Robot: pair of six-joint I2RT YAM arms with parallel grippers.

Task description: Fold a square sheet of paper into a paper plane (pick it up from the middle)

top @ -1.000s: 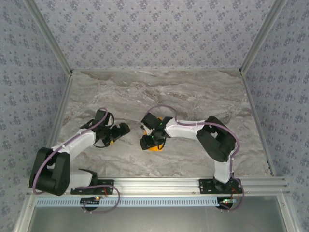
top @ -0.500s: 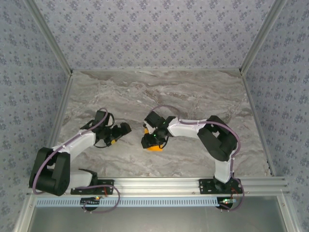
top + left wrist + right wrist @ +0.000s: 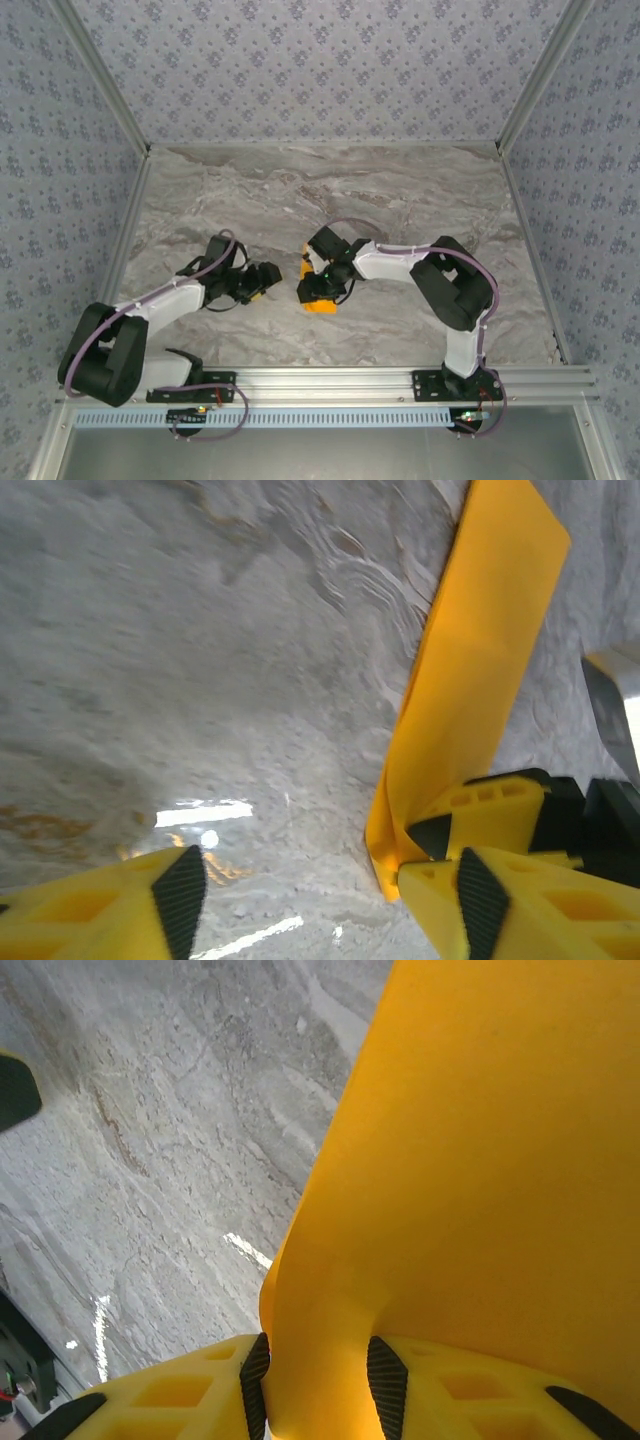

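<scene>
Wide marble table (image 3: 400, 190); orange paper (image 3: 480, 1160) edge loose in right gripper (image 3: 320, 1380); left gripper (image 3: 325, 900) agape.

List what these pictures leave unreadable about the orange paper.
- Right wrist: the square sheet of paper runs off the top and right edges; how many layers the right end effector has between its fingers is hidden.
- Left wrist: yellow fingers cover the sheet's lower end; whether the left end effector touches it is unclear.
- Top external: the right arm covers most of the sheet; its creases are too small to read.
</scene>
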